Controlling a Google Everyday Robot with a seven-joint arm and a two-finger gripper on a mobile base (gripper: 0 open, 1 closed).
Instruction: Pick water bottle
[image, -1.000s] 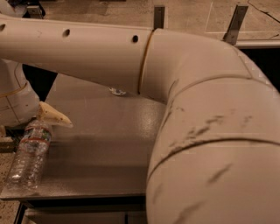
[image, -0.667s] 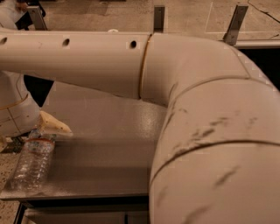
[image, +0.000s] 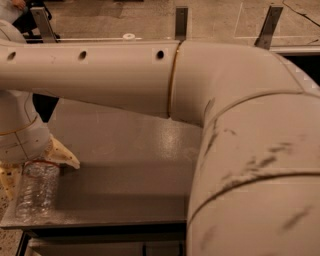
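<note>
The pincer has come down over the last second, at the near left corner of the desk. Its pale fingers, which a moment ago hung a little above and beyond the water bottle, now sit lower and stand apart, one on each side of the bottle's upper end with the red band. The bottle lies on the desk close to the left edge, its far end between the fingers and its body pointing toward the near edge. It looks barely shifted. Whether the fingers touch the plastic I cannot tell. To my eye the approach is nearly finished; closing on the bottle and lifting it remain.
</note>
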